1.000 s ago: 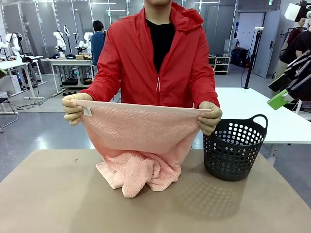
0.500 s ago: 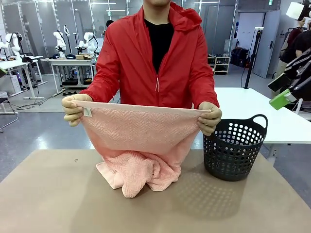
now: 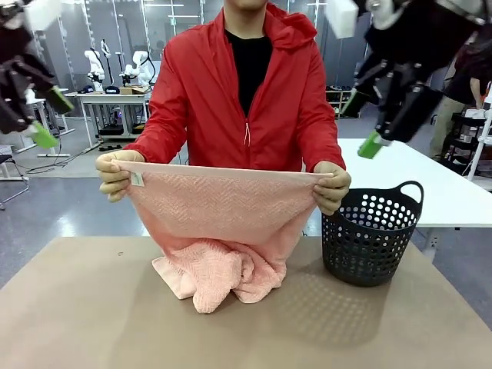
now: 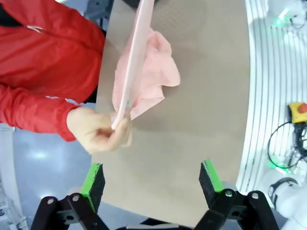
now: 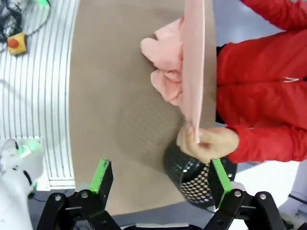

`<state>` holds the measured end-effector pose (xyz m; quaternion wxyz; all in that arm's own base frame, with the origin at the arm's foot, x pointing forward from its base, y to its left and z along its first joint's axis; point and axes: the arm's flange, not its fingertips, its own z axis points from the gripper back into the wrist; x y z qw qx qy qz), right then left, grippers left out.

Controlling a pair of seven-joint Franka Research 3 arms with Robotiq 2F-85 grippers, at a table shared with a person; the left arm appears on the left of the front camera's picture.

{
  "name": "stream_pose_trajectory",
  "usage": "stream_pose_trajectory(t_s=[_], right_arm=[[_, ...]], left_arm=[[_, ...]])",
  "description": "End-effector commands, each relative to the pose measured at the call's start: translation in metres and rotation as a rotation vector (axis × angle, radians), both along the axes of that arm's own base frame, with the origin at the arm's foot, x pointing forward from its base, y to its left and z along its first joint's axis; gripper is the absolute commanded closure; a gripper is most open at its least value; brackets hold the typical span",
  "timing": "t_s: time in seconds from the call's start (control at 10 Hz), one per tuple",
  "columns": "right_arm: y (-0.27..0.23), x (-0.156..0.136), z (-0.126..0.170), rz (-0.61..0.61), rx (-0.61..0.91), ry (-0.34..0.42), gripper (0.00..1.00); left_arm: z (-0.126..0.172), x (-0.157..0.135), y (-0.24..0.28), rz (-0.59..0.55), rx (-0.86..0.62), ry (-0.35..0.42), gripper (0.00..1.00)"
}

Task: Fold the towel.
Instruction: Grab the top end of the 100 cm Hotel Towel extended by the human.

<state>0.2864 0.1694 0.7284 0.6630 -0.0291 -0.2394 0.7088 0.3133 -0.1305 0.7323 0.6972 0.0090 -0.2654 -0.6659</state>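
salmon-pink towel (image 3: 219, 207), pinched taut by the person's hands (image 3: 332, 187) just left of the black basket (image 3: 371, 234), trails onto the table (image 3: 77, 307) beside it, while left gripper (image 4: 151, 171) and right gripper (image 5: 160, 168) hang higher than the basket, jaws wide apart

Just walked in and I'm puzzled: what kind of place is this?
Probably a robotics lab or test hall: an open left pincer and right pincer hang near the table where a person holds a towel, a red stop button sits nearby, and workbenches stand behind.

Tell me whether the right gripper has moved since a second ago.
Yes: the right gripper swung left, from right of the black basket to above it.
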Motion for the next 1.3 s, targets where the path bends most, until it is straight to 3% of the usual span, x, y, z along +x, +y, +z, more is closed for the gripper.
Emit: stream_pose_trajectory(t_s=[0.0, 0.2, 0.4, 0.9, 1.2], right_arm=[[0.009, 0.019, 0.007, 0.032, -0.081, -0.051, 0.0], [0.031, 0.027, 0.005, 0.043, -0.154, -0.106, 0.0], [0.044, 0.043, -0.003, 0.066, -0.158, -0.108, 0.0], [0.071, 0.094, -0.043, 0.06, -0.21, -0.067, 0.0], [0.075, 0.113, -0.07, 0.022, -0.186, 0.006, 0.0]], left_arm=[[0.01, 0.008, -0.033, 0.012, 0.098, -0.004, 0.0], [0.001, 0.01, -0.067, 0.025, 0.159, -0.026, 0.0], [-0.01, 0.022, -0.083, -0.008, 0.208, -0.004, 0.0], [-0.046, 0.066, -0.103, -0.043, 0.23, 0.014, 0.0], [-0.067, 0.084, -0.102, -0.053, 0.242, 0.02, 0.0]])
